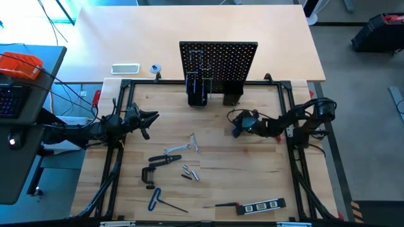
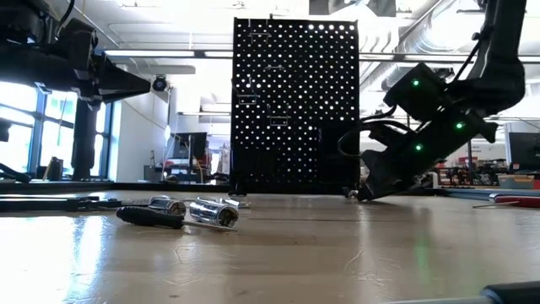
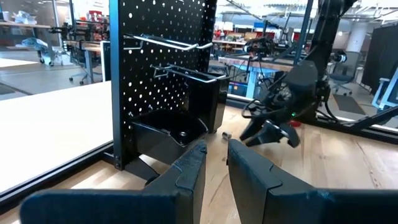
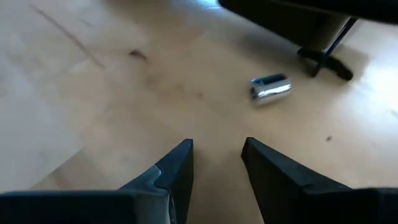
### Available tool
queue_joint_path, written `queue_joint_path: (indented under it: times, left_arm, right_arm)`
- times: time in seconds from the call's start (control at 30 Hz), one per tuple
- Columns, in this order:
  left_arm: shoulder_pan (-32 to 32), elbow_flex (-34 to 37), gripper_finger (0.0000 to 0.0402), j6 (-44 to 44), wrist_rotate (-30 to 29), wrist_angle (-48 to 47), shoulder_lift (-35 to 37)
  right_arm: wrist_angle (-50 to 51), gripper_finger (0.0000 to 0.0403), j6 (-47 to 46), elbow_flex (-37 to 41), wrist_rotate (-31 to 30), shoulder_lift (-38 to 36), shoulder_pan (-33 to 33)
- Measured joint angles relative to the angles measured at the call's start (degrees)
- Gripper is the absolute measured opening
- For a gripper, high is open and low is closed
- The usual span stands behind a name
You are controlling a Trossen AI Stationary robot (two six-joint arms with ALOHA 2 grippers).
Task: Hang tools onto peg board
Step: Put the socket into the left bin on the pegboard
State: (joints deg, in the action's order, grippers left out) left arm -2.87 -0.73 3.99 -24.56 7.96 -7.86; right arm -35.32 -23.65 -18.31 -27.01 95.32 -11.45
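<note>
The peg board (image 1: 218, 62) stands upright at the table's far edge, with black holder boxes (image 1: 197, 92) at its base and wire hooks (image 3: 163, 42) on its face. Tools lie on the table's near left part: silver wrenches (image 1: 182, 148), black-handled pliers (image 1: 165, 161), a black C-clamp (image 1: 148, 176) and a blue-handled hex key (image 1: 156, 198); a black level (image 1: 264, 205) lies at the near right. My right gripper (image 4: 216, 155) is open, slanting down low over the wood in front of the board; a small silver socket (image 4: 270, 87) lies just beyond its fingertips. My left gripper (image 3: 216, 155) waits at the left, level, narrowly open and holding nothing.
Small silver sockets (image 2: 211, 211) and a dark bit (image 2: 152, 217) lie mid-table. A screwdriver (image 1: 221, 205) rests beside the level. A white tray (image 1: 125, 68) and a tape roll (image 1: 155, 69) sit on the far table behind the frame. Bare wood lies between the two grippers.
</note>
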Motion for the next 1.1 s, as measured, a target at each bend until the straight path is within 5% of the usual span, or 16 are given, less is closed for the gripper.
queue_joint_path:
  times: [0.67,1.1]
  left_arm:
    - [0.0,0.0,0.006,-0.13,0.0,0.02,-0.02]
    - [0.02,0.0,0.006,-0.11,1.4,-0.35,-0.02]
  right_arm:
    - [-0.21,0.0143,15.55,-6.04,9.24,2.82,-10.71]
    - [3.37,0.0124,13.13,-10.71,12.04,8.51,-11.34]
